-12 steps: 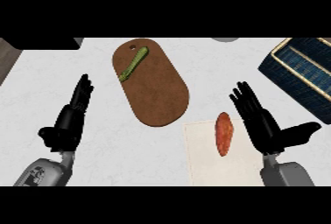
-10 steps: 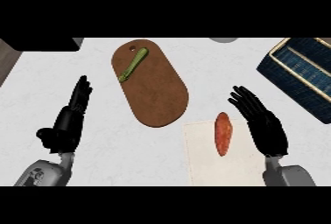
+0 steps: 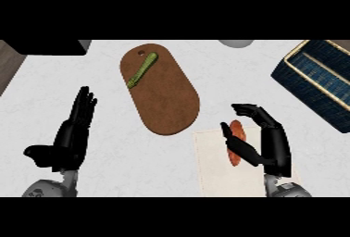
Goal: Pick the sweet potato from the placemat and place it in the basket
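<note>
At the far left the left hand [image 3: 68, 139] rests over the bare counter [image 3: 103, 176], fingers straight and together, pointing up the view, thumb out to the side; it holds nothing and touches nothing.

Next comes the oval brown board [image 3: 164, 99], lying at a slant near the middle of the counter. A green bean [image 3: 142, 70] lies on its upper end, well apart from everything the task concerns.

Just below and right of the board is the pale placemat [image 3: 212, 171]. The potato [image 3: 236, 143] lies on it, lengthwise, near the mat's upper middle part. The right hand [image 3: 263, 139] is at the potato: the thumb lies across its left side and the fingers arch over its right side and top, curling in. By the look of it the hand is closing round the potato, though whether the fingertips already press on it cannot be told, as the hand hides part of it.

At the far right, well apart from the mat, stands the dark blue basket [image 3: 301, 78] with a tan rim, partly cut off by the view's edge. What shows of its inside holds nothing.

So the task is at its start: the grasp is being made, the potato is not yet lifted off the mat, and the lift, the carry up and to the right, and the release into the basket are all left to do.
</note>
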